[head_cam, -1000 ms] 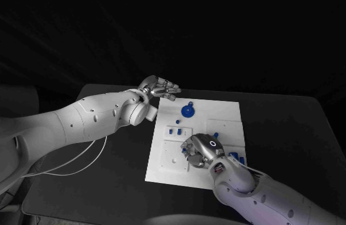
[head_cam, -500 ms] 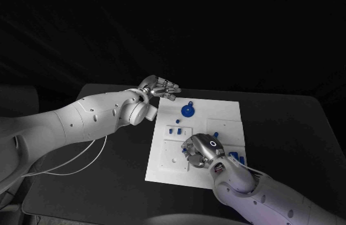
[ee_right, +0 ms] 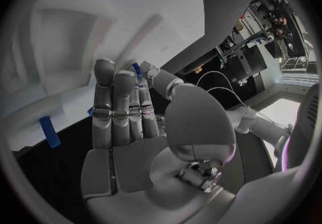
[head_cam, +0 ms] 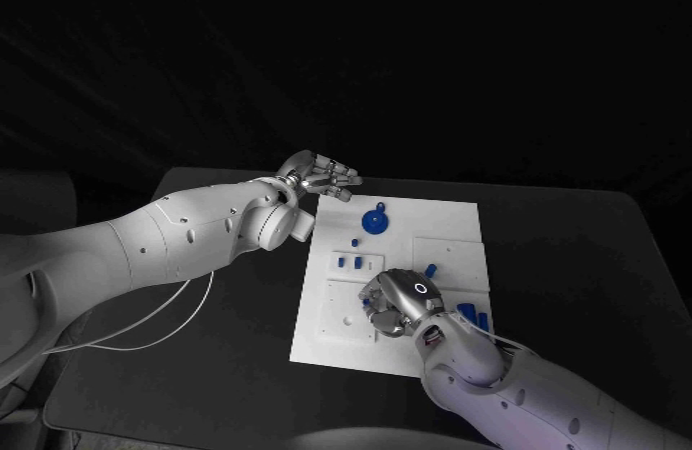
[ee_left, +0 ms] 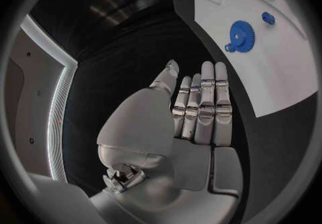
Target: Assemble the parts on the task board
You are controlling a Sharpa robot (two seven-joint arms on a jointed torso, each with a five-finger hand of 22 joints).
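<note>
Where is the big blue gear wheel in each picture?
Head view: the blue gear lies on the far part of the white task board, just right of the left hand and nearer.
Left wrist view: the gear lies on the board past the fingers.
Right wrist view: I cannot find the gear there.
Shared landmark: the task board, seen in every view.

You are looking at the board (head_cam: 433,232) lying mid-table (head_cam: 577,250). The gear (head_cam: 376,220) is sitting near the board's far left corner, two small pegs (head_cam: 348,263) are lying along its left edge, and more pegs (head_cam: 475,316) are resting near its right edge.
</note>
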